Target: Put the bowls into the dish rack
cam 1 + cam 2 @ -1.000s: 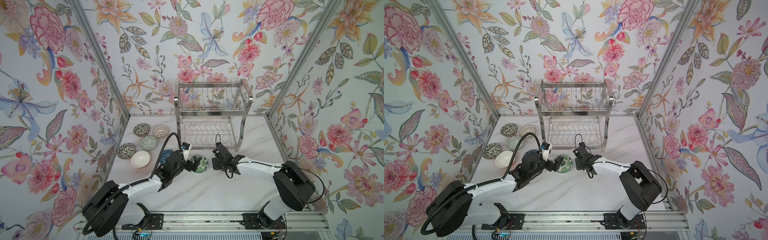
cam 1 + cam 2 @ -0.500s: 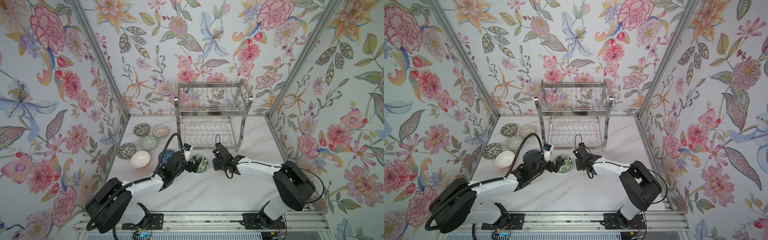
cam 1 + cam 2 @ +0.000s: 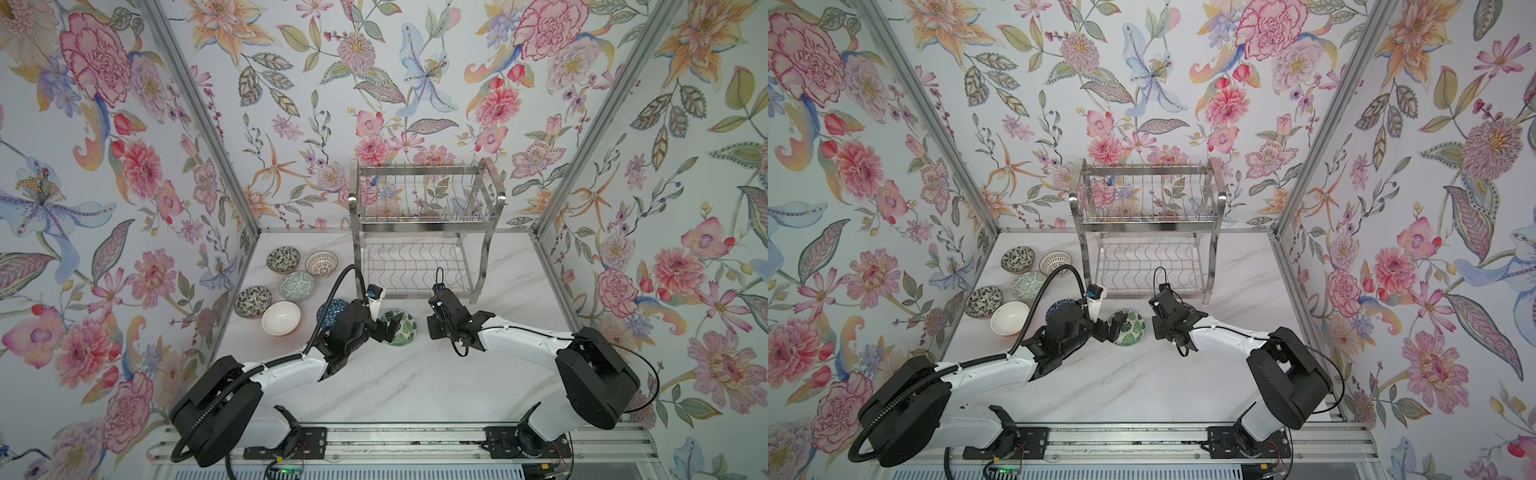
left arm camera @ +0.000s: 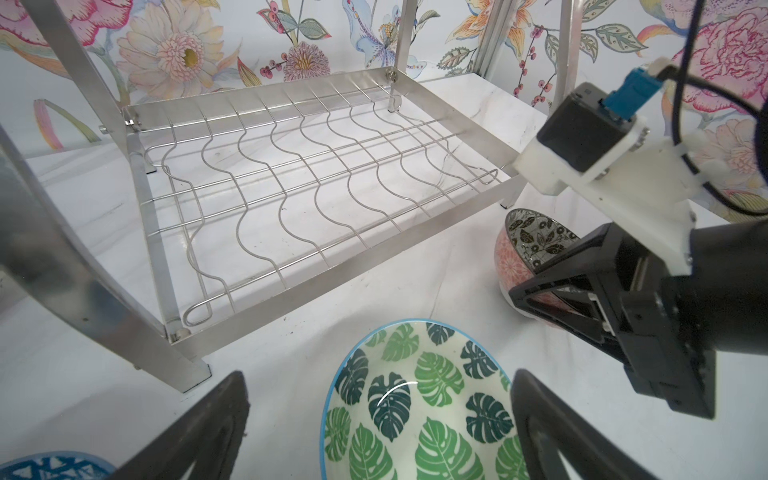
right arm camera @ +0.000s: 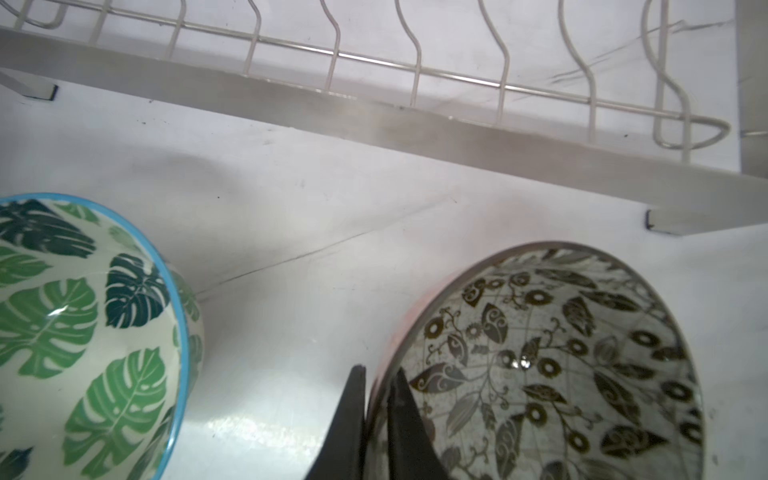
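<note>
A bowl with green leaves and a blue rim (image 3: 400,329) (image 4: 419,407) sits on the table in front of the dish rack (image 3: 419,224) (image 4: 291,187). My left gripper (image 3: 390,328) (image 4: 380,374) is open and low over this bowl, one finger outside its rim and one over its inside. To its right stands a bowl, pink outside and black-floral inside (image 5: 552,365) (image 4: 528,245). My right gripper (image 5: 376,395) is shut on that bowl's near rim, one finger inside and one outside. Both rack tiers hold nothing.
Several more bowls lie at the left: two black-floral (image 3: 283,259) (image 3: 252,301), brown lattice (image 3: 321,263), pale green (image 3: 296,286), cream (image 3: 281,318), and blue-triangle (image 3: 330,309) partly under my left arm. The rack's front rail (image 5: 415,120) and feet stand close behind both grippers.
My right gripper's fingers have closed onto the pink and black-floral bowl's rim. The left gripper has stayed open at the green-leaf bowl, barely moving.
</note>
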You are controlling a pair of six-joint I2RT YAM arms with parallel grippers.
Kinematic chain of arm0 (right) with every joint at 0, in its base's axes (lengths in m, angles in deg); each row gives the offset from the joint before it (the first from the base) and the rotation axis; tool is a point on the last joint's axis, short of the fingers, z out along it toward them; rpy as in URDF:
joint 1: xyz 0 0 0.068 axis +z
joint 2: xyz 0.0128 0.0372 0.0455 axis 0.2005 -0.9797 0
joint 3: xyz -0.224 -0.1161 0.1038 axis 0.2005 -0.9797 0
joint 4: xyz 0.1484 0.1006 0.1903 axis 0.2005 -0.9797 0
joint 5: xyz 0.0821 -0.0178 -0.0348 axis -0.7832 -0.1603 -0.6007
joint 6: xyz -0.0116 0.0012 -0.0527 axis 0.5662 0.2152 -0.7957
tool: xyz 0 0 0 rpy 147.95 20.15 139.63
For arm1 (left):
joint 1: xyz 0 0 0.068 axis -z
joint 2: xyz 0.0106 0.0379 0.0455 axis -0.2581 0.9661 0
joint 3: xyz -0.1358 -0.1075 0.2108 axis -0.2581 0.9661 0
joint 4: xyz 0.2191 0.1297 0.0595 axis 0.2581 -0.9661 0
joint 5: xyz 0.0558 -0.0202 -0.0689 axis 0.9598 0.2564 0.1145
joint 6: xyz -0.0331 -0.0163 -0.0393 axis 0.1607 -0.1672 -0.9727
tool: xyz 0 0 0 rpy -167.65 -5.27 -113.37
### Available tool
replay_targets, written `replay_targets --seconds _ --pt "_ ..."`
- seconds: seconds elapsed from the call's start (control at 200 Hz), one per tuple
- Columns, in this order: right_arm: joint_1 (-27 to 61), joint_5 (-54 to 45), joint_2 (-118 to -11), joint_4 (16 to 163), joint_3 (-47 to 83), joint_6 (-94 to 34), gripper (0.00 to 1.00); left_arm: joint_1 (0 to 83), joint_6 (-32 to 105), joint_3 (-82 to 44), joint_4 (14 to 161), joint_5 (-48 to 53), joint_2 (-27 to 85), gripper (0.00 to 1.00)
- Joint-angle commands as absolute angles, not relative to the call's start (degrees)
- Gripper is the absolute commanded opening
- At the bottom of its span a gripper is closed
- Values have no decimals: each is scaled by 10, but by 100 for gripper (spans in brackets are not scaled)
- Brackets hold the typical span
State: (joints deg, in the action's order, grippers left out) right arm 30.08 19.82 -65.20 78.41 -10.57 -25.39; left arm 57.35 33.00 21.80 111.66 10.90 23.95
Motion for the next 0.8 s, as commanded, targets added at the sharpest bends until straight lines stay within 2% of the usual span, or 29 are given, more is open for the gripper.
replay_targets --seconds 0.0,0.37,0.58,0.796 --pt "299 181 -619 778 -113 -253 2 578 346 212 1122 140 218 99" --pt "290 118 -535 806 -108 -258 0 578 345 234 1152 210 185 99" --pt "272 26 -503 961 -137 -247 0 571 358 224 1123 214 181 99" --pt "259 -33 -528 1143 -159 -222 0 555 338 201 1059 228 180 99"
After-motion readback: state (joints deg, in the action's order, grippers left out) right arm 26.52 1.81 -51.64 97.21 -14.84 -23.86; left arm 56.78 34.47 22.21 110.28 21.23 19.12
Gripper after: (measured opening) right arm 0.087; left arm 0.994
